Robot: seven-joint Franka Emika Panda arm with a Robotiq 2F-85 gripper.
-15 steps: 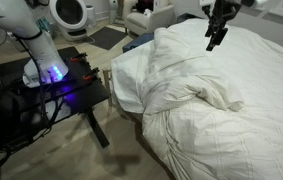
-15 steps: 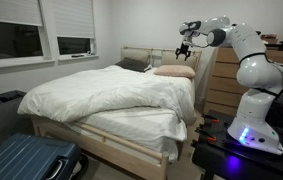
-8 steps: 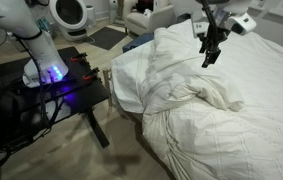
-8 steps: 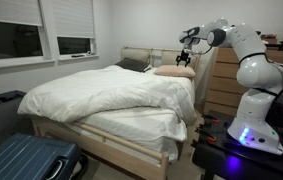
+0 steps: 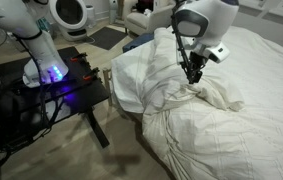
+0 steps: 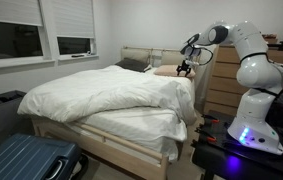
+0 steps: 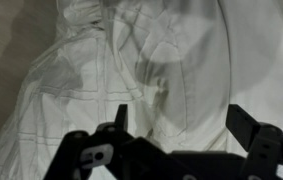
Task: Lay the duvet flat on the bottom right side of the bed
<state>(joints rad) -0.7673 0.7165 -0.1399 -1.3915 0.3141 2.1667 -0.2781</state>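
The duvet [image 6: 111, 95] lies heaped on the bed [image 6: 131, 130] rather than flat. In both exterior views it covers the stretch from the headboard [image 6: 139, 54] down toward the foot. Its lower edge is doubled back on itself in a thick fold that runs across the width of the bed. Below that fold the white mattress side shows at the foot end. Seen from the table side, the duvet [image 5: 171, 85] is bunched at the bed's near corner. There its long wrinkled ridges run at a slant from that corner toward the middle of the bed. In the wrist view the duvet [image 7: 181, 50] fills most of the picture with soft creases and faint stripes. The gripper [image 5: 193, 78] hangs just above the bunched folds, pointing down, and whether it touches the cloth cannot be told. Its jaws stand wide apart with nothing between them, which is plain in the wrist view [image 7: 181, 118], where both dark fingers [image 7: 119, 115] frame bare fabric. From the foot end the gripper [image 6: 185, 70] shows near a tan pillow [image 6: 171, 71] by the headboard. The white arm [image 6: 243, 45] reaches over from its base, which stands on a black table [image 5: 56, 95] lit blue and purple. A wooden dresser [image 6: 219, 85] stands behind the arm, and a blue suitcase [image 6: 26, 160] lies on the floor by the foot of the bed.
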